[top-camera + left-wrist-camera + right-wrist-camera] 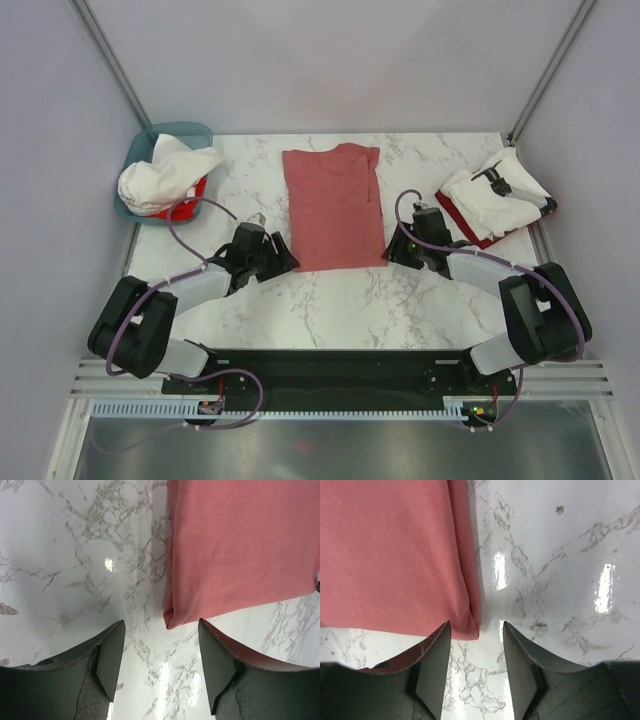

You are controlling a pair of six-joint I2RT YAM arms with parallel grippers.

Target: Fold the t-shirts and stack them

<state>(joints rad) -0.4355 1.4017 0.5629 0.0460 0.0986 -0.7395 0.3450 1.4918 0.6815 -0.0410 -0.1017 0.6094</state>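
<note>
Empty, the left gripper (282,257) and right gripper (391,250) gaped at the salmon t-shirt (330,205)'s six-o'clock hem; shallow pinches might miss layers.

1. Reaches the left arm (185,288) inward from the table's (340,312) near edge; holds the left gripper (283,260) low, jaws parted, empty.
2. Mirrors with the right arm (490,270); holds the right gripper (391,250) low, jaws parted, empty.

Teal basket (176,130) at the far-left corner of the marble table (350,305).
</note>
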